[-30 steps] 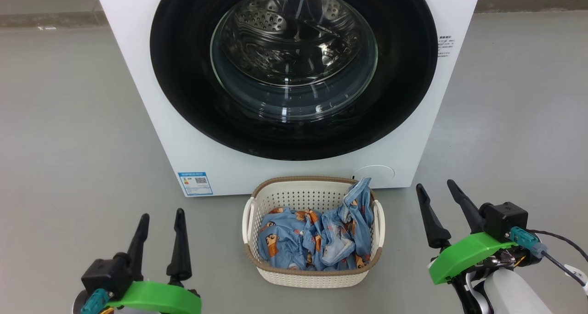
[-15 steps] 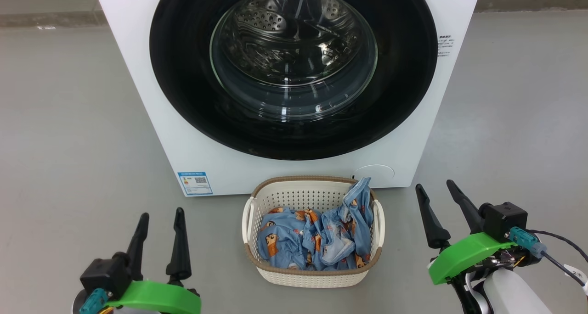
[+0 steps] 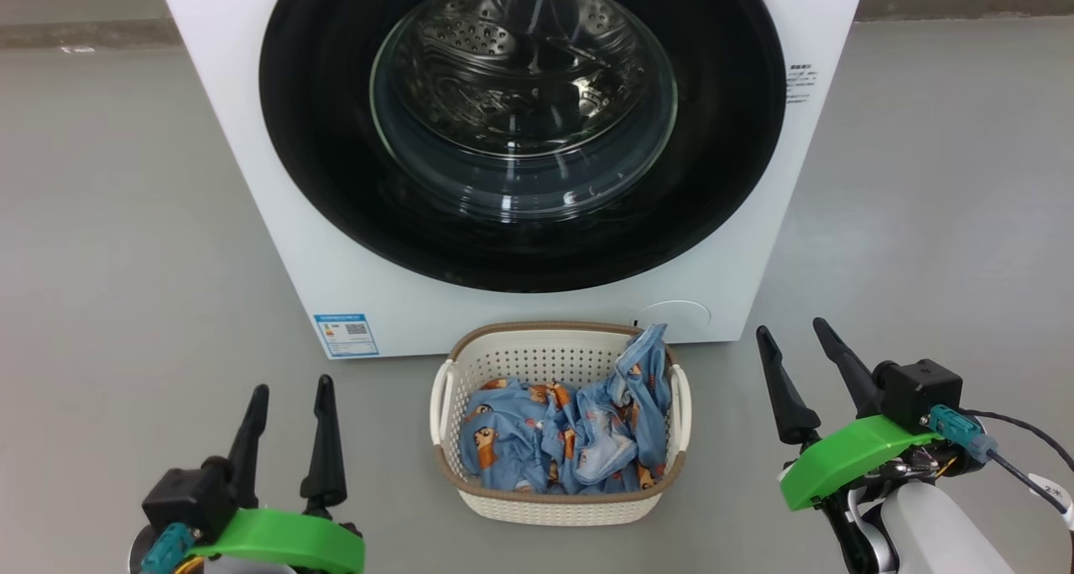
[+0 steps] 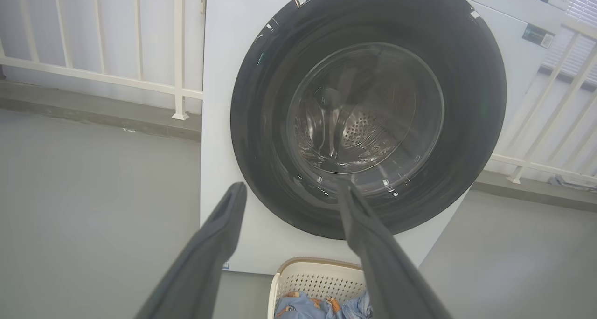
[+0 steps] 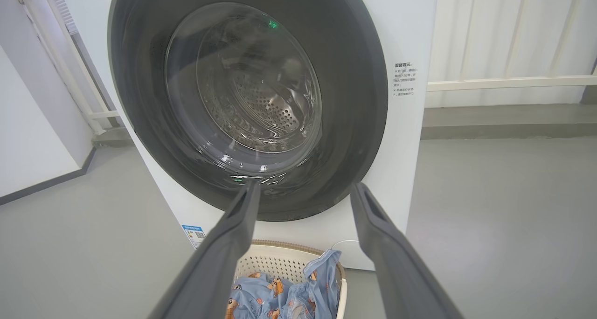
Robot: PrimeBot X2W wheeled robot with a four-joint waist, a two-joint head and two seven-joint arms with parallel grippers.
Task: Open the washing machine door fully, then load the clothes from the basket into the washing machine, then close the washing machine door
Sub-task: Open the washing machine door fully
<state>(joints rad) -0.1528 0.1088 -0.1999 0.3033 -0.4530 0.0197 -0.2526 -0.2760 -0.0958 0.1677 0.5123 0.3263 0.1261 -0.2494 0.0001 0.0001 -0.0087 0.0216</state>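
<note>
Though black, washing machine door glossy

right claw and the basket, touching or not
Apart. The head view shows a stretch of bare grey floor between the open right claw and the basket, so nothing of the claw meets its rim.
</note>
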